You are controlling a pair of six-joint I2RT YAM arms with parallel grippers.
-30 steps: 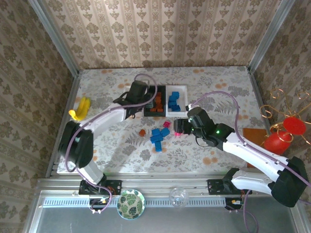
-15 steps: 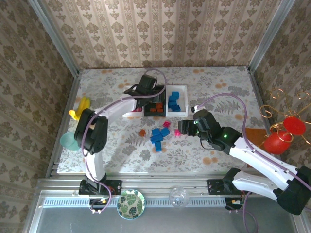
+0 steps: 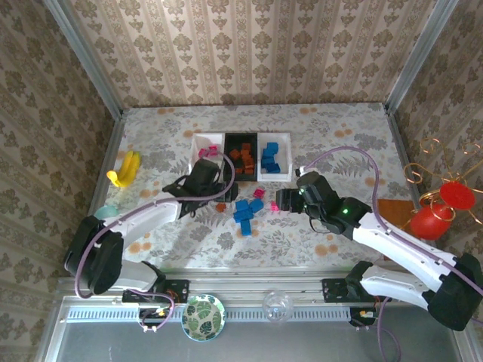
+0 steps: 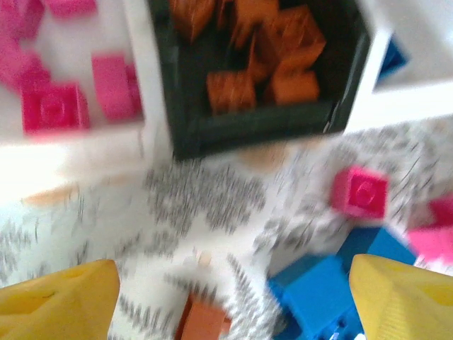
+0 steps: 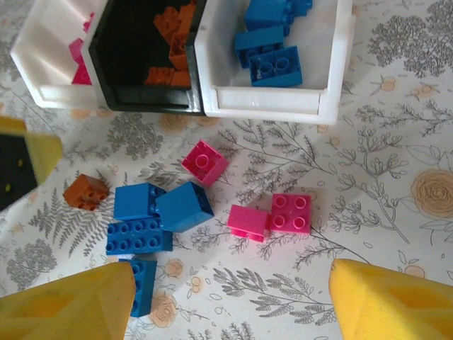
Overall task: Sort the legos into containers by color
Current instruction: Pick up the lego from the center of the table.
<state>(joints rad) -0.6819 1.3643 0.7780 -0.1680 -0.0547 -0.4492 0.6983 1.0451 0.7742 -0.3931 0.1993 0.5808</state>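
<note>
Top camera looks down from behind the arms; both wrist cameras look down close, sharing the black tray and loose bricks.

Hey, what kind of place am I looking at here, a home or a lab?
Probably a lab test cell dressed as a home: wallpaper panels in metal framing, left arm and right arm bolted to a rail, and a floral tablecloth holding sorting trays.

The legos are smooth, faintly glossy hard plastic with studded tops, the white and black containers smooth moulded plastic, and the table wears a matt, flower-printed covering.
</note>
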